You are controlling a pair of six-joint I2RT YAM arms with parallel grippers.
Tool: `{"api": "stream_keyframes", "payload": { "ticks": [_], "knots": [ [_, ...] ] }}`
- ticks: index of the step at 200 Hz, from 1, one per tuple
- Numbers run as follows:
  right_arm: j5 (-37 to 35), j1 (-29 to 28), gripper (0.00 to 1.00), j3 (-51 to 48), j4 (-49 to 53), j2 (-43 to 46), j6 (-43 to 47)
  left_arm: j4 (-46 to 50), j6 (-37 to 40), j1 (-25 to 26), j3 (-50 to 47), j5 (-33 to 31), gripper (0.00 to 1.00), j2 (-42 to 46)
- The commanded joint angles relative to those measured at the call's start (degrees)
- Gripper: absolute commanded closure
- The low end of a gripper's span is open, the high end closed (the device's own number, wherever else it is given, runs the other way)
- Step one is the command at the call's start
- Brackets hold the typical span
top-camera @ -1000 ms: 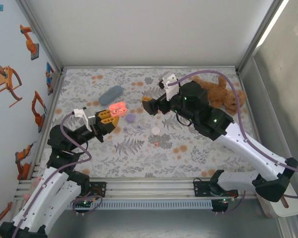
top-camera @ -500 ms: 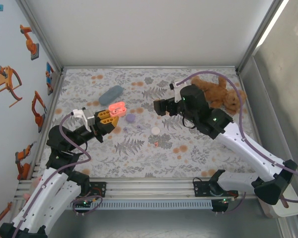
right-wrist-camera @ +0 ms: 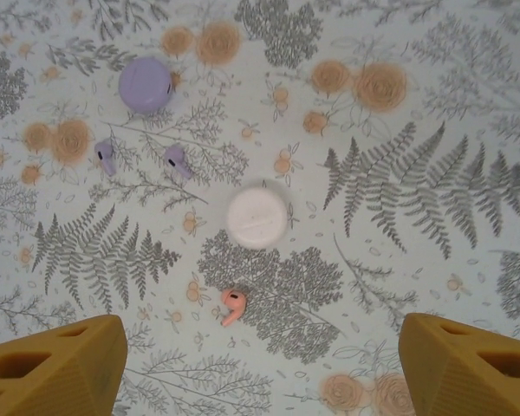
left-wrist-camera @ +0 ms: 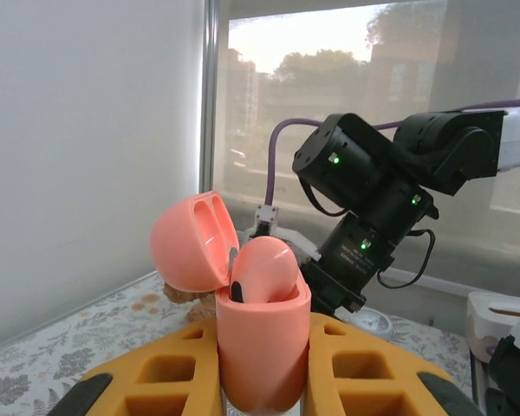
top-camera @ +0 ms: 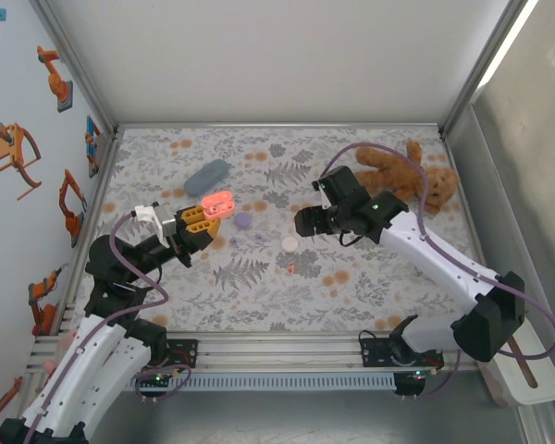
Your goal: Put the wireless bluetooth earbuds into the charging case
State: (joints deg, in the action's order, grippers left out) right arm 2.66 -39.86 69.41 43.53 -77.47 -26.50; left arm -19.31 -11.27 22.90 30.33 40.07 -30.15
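Left gripper (left-wrist-camera: 262, 368) clamps the open salmon-pink plastic case (left-wrist-camera: 262, 338). Right gripper (right-wrist-camera: 260, 347), jaws apart, should centre over the small pink earbud (right-wrist-camera: 233, 305).

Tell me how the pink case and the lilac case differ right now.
Colour: the pink case is salmon, the lilac case pale purple. Place: the pink case is clamped upright in the left hand; the lilac case lies free on the table. State: the pink case's lid is flipped open; the lilac case looks closed. Both are small, rounded and smooth.
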Motion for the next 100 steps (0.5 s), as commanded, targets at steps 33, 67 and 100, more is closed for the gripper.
{"api": "stream_keyframes", "payload": {
  "ticks": [33, 67, 100],
  "knots": [
    [8.23, 0.13, 0.31, -2.82, 0.75, -6.63, -3.60, 0.24, 1.40, 0.21, 1.87, -0.02, 1.00, 0.91],
    [10.62, -0.50, 0.37, -4.55, -2.14, -10.64, -5.29, 0.74, 1.51, 0.20, 1.88, -0.02, 1.00, 1.14],
    [10.80, -3.10, 0.39, -4.52, -4.26, -14.97, -6.29, 1.37, 1.51, 0.30, 1.69, 0.00, 1.00, 1.43]
  ]
}}
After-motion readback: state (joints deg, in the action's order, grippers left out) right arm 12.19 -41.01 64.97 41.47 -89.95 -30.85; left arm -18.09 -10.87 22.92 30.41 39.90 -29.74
